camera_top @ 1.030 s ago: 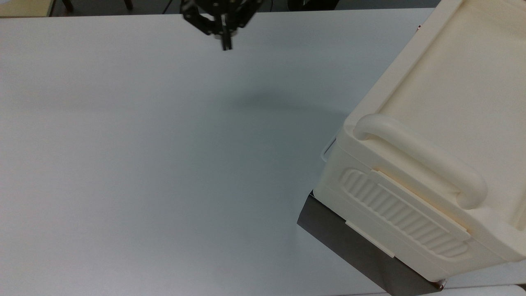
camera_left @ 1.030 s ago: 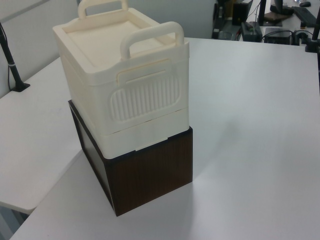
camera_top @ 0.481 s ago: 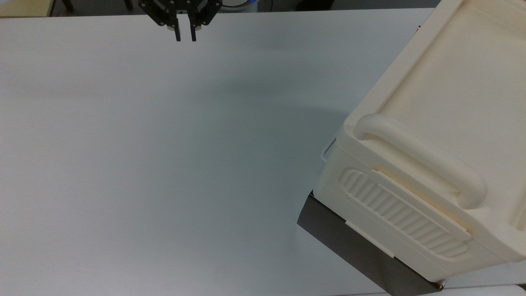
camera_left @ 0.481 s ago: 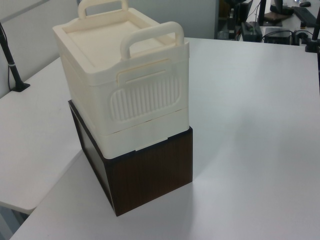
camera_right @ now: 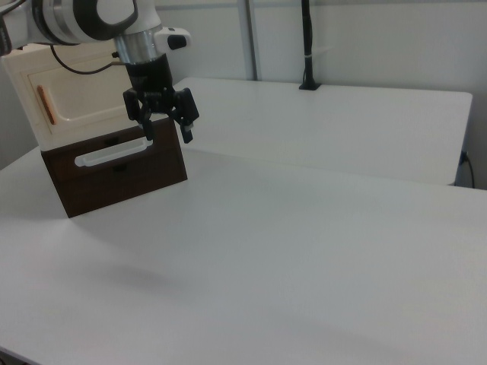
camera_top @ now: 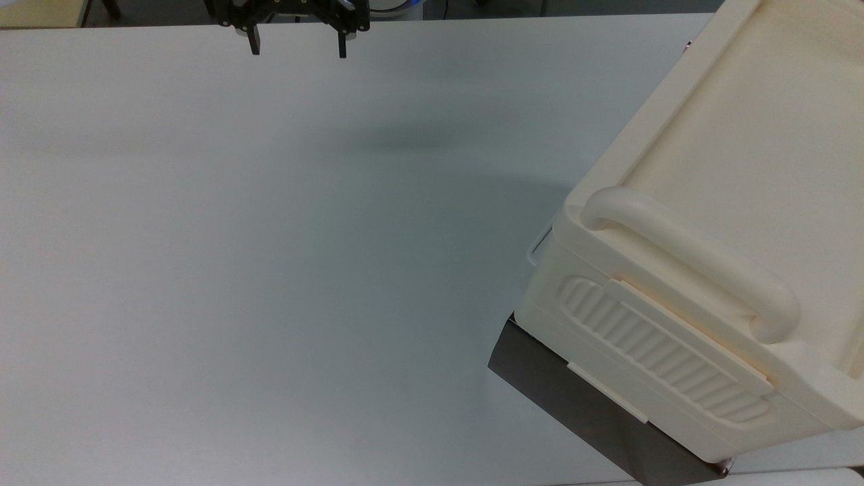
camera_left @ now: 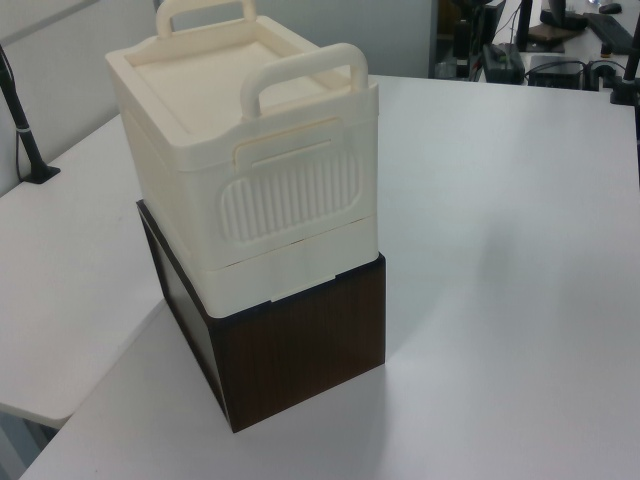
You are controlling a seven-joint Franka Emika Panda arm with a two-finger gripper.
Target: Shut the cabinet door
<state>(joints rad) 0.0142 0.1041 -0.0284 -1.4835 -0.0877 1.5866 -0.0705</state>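
while the black two-finger gripper [camera_top: 297,46] hangs over the far edge of the white table [camera_top: 270,270] in the top view with its fingers spread wide and nothing between them, the large cream plastic cabinet with thick rounded tubular handles [camera_left: 245,170] stands well apart from it at the top view's right, sitting on a dark brown wood-grain base [camera_left: 300,345]. in the right view the gripper [camera_right: 165,131] hovers in the air in front of the cabinet [camera_right: 84,99], whose flat cream door panel with a recessed rounded inset and a small orange-brown bar handle [camera_right: 80,103] lies flush with the cabinet's front.
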